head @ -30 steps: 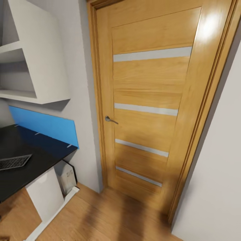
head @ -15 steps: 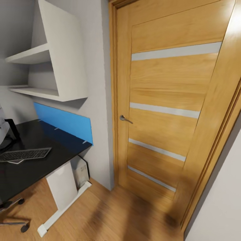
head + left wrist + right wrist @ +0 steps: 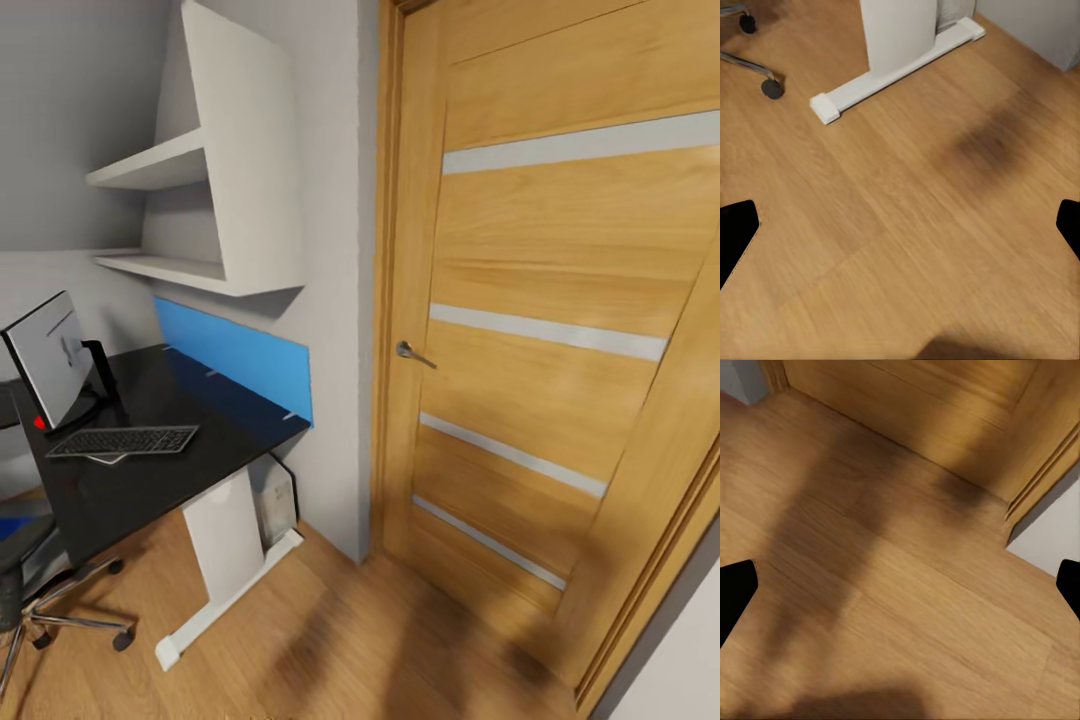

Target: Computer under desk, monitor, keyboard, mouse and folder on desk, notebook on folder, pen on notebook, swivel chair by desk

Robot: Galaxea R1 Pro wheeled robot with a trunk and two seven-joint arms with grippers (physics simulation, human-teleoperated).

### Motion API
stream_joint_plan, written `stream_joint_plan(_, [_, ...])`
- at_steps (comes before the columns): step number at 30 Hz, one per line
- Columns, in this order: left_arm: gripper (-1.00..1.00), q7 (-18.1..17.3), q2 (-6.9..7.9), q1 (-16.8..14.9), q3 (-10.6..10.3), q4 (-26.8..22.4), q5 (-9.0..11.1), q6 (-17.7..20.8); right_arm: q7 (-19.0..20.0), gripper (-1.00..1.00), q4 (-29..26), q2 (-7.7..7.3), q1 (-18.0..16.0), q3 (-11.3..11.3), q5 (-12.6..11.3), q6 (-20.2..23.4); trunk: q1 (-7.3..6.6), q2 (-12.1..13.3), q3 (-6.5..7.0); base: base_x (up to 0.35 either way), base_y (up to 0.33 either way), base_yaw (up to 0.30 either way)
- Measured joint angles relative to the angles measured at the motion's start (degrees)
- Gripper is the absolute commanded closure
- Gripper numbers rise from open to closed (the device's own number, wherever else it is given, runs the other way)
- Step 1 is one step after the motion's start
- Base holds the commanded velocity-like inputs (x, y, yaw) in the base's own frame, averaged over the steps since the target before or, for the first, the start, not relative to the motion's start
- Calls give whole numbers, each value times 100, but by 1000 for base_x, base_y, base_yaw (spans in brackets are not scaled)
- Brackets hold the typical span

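The desk point(image 3: 170, 480), with a glossy black top and white leg, stands at the left of the head view. On it the monitor point(image 3: 48, 365) rests near the left edge, and the keyboard point(image 3: 125, 440) lies in front of it. Under the desk's end, against the wall, stands the light grey computer point(image 3: 273, 497). The swivel chair point(image 3: 45, 600) shows partly at the lower left, with a patch of bright blue, possibly the folder point(image 3: 12, 525), on its seat. My left gripper point(image 3: 900, 225) hangs open over bare floor near the desk's foot point(image 3: 896, 71). My right gripper point(image 3: 900, 585) is open over floor by the door.
A closed wooden door point(image 3: 560, 330) with a metal handle point(image 3: 410, 352) fills the right. White wall shelves point(image 3: 215, 200) hang above a blue wall panel point(image 3: 245, 365). A chair caster point(image 3: 771, 88) sits near the desk foot. Light wood floor spreads between desk and door.
The head view has swung left: the door has slid right in the picture, and the monitor, more of the desk and the swivel chair have come into sight.
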Motion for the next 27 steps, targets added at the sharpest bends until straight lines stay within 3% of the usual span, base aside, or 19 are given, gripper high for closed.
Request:
stream_joint_plan(18, [-100, -20, 43, 2, -13, 2, -49, -51, 0, -100, 0, 0, 3, 0, 3, 0, 0, 0, -87, 0, 0, 222])
stream_joint_plan(23, [-100, -47, 34, 6, -21, 77, -318, -60, 0, -100, 0, -5, 1, 0, 5, 0, 0, 0, -112, 0, 0, 217])
stream_joint_plan(27, [-100, -58, 48, 8, -20, 94, -415, -59, 0, -100, -1, -8, 3, 0, 7, 0, 0, 0, -131, 0, 0, 217])
